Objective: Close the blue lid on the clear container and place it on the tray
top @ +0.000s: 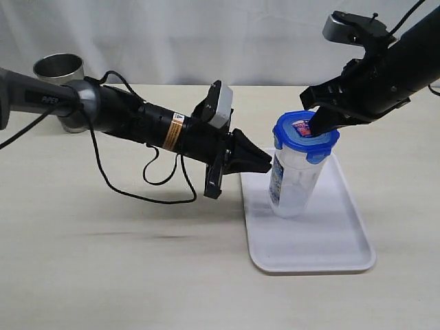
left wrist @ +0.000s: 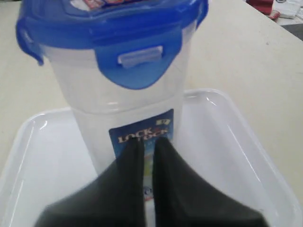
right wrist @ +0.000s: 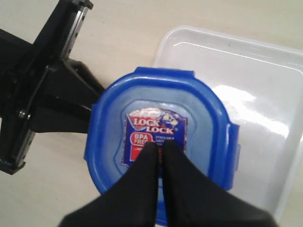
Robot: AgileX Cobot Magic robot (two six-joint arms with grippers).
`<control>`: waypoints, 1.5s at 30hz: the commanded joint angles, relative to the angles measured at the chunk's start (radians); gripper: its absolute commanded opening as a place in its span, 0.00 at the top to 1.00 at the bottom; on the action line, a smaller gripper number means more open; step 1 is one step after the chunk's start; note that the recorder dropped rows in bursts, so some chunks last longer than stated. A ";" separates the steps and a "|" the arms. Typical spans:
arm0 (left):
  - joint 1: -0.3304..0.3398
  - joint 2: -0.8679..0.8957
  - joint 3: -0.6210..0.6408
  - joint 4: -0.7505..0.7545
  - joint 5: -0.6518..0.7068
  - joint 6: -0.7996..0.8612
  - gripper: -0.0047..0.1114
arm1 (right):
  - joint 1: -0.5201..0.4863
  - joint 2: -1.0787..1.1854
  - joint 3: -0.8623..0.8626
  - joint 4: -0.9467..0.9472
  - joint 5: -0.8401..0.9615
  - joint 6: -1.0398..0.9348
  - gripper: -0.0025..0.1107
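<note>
Presses right gripper [top: 317, 127], tips pinched together, down on blue lid [top: 306, 134] atop clear container [top: 292, 185], which stands on tray [top: 323, 254]. Holds left gripper [top: 265, 163], likewise closed and empty, just beside its labelled side.

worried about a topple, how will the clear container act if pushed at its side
Likely tippy: the clear container is tall, narrow and appears to lean on the tray. Probably light, since it looks empty. The right gripper touching the blue lid from above may steady it.
</note>
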 commanded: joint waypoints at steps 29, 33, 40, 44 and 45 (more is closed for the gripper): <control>0.082 -0.596 0.384 0.072 1.116 -0.733 0.96 | 0.002 -0.419 0.010 0.125 -0.114 -0.215 0.94; 0.082 -0.712 0.427 0.072 1.127 -0.737 0.96 | 0.002 -0.561 0.082 0.130 -0.220 -0.229 0.94; 0.082 -0.914 0.505 0.007 1.034 -0.756 0.96 | 0.002 -0.838 0.254 0.179 -0.429 -0.236 0.94; 0.082 -1.051 0.583 -0.091 1.025 -0.756 0.96 | 0.002 -1.008 0.327 0.177 -0.475 -0.236 0.94; 0.082 -1.090 0.604 -0.096 1.016 -0.756 0.96 | 0.002 -1.049 0.343 0.174 -0.475 -0.236 0.94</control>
